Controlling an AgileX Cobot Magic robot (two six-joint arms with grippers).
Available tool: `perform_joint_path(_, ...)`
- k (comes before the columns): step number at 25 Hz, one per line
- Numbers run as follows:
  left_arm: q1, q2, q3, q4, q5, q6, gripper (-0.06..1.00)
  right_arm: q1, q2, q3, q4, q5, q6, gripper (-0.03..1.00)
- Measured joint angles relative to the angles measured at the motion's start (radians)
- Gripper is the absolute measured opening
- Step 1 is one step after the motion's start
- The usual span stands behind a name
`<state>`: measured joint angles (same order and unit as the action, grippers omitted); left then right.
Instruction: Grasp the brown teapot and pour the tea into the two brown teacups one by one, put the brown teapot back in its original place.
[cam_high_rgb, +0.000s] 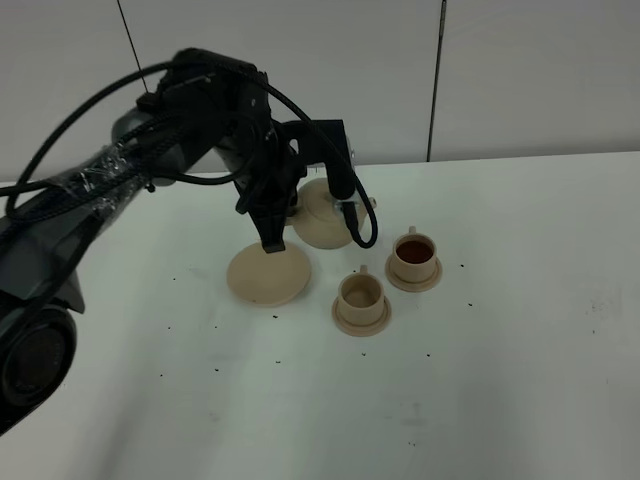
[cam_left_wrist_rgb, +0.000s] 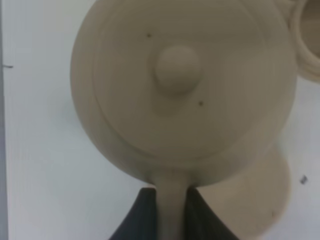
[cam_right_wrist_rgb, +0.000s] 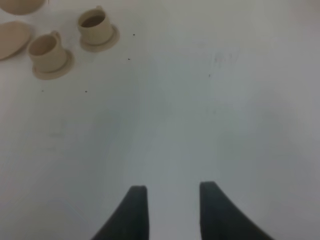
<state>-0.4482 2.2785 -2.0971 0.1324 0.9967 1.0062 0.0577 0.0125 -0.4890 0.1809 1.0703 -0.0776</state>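
Right gripper (cam_right_wrist_rgb: 172, 212) idle, jaws parted, empty. Near teacup (cam_high_rgb: 360, 292) appears unfilled; large saucer (cam_high_rgb: 268, 275) bare. Far teacup (cam_high_rgb: 413, 252) holds dark tea. Left gripper (cam_left_wrist_rgb: 171, 200) clamps brown teapot (cam_left_wrist_rgb: 180, 85) by its handle, lifted off the saucer. Judged outstanding: second pour, return

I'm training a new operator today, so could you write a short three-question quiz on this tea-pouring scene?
1. True or false: the left gripper holds the brown teapot clear of the large saucer.
2. In the exterior view, which cup holds dark tea? A) front teacup B) rear teacup C) both
3. Fill in: the fingers of the right gripper are ____.
Key: 1 true; 2 B; 3 open.
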Motion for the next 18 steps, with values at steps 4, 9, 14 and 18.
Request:
perform_joint_path(4, 0.000, -0.017, 0.000, 0.002, 0.069, 0.001, 0.17, 0.000, 0.000, 0.000, 0.000, 0.000, 0.000, 0.24)
perform_joint_path(9, -0.003, -0.017, 0.000, -0.018, 0.149, 0.012, 0.17, 0.000, 0.000, 0.000, 0.000, 0.000, 0.000, 0.24)
perform_joint_path(14, -0.026, -0.018, 0.000, -0.008, 0.190, 0.026, 0.17, 0.000, 0.000, 0.000, 0.000, 0.000, 0.000, 0.24)
perform_joint_path(18, -0.042, -0.018, 0.000, 0.016, 0.190, 0.031, 0.17, 0.000, 0.000, 0.000, 0.000, 0.000, 0.000, 0.24)
